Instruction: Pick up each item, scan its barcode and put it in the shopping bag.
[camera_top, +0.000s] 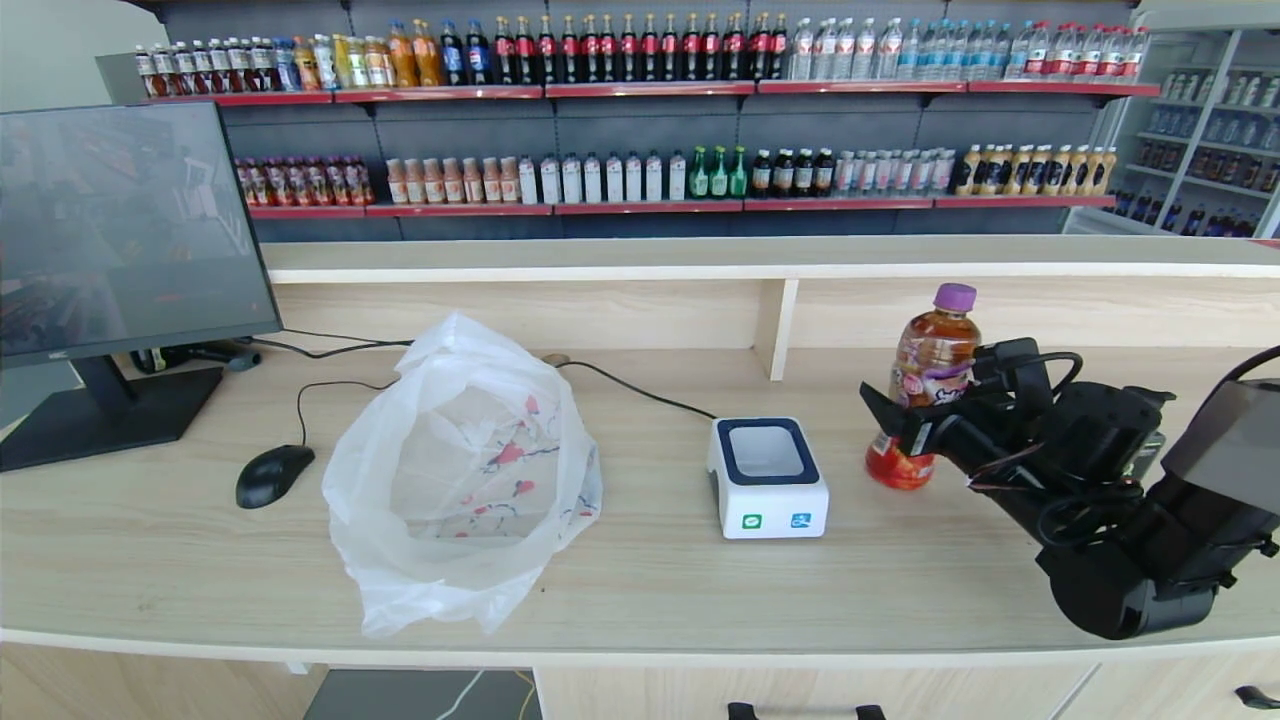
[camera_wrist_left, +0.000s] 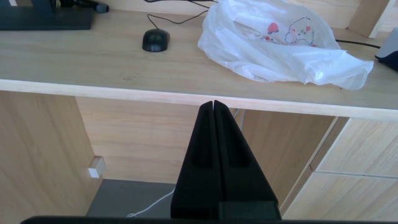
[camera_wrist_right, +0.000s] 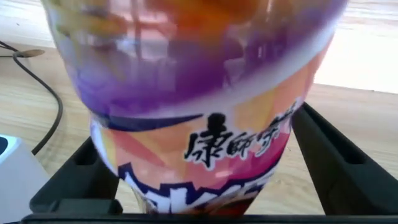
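Note:
A bottle (camera_top: 935, 340) of orange drink with a purple cap stands upright on the wooden counter (camera_top: 900, 580), right of the white barcode scanner (camera_top: 767, 478). My right gripper (camera_top: 932, 395) is open, with a finger on either side of the bottle's lower half (camera_wrist_right: 199, 124); one finger (camera_wrist_right: 329, 155) stands slightly clear of the label. A white plastic shopping bag (camera_top: 465, 470) lies open-mouthed left of the scanner. My left gripper (camera_wrist_left: 214, 109) is shut and holds nothing; it is held just past the counter's front edge, in front of the bag (camera_wrist_left: 280, 43).
A monitor (camera_top: 120, 230) on its stand fills the counter's far left, and a black mouse (camera_top: 273, 475) with its cable lies beside the bag. A raised wooden ledge (camera_top: 760, 260) runs behind the counter. Shelves of drinks line the back wall.

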